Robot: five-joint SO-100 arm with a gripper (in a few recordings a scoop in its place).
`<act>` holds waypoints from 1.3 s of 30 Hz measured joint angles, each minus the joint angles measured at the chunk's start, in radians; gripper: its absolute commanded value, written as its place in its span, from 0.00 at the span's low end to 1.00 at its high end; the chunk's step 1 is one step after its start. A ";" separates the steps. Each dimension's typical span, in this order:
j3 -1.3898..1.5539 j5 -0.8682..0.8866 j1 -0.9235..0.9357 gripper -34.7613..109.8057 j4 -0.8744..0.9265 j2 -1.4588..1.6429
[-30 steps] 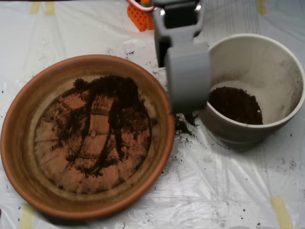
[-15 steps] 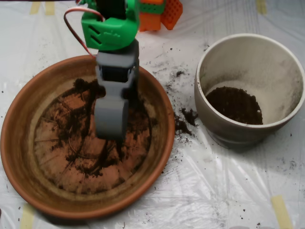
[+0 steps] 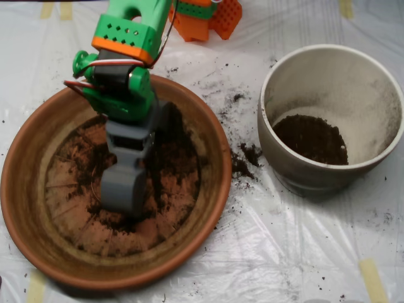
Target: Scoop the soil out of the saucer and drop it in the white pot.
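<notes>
The terracotta saucer [image 3: 38,240] fills the left half of the overhead view. Dark soil [image 3: 173,167] is smeared thinly across its ridged base. My grey scoop [image 3: 123,196] hangs down inside the saucer, its tip low over the soil near the dish's middle. The green and orange arm [image 3: 126,57] reaches in over the far rim. The white pot [image 3: 284,161] stands at the right with a mound of soil [image 3: 310,139] in its bottom.
Spilled soil [image 3: 243,161] lies on the white plastic sheet between saucer and pot, with more crumbs [image 3: 227,95] farther back. Yellow tape strips [image 3: 372,278] hold the sheet down. An orange part [image 3: 211,19] of the arm's base sits at the top.
The scoop travelled from the pot's left rim across into the saucer, then shifted further left and down toward the saucer's base.
</notes>
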 measured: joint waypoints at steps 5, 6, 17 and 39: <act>-0.066 -0.006 0.000 0.63 0.005 -0.069; -0.086 -0.009 0.000 0.63 0.012 -0.089; -0.417 -0.008 0.006 0.62 0.178 -0.337; -0.012 -0.057 -0.061 0.39 -0.041 -0.006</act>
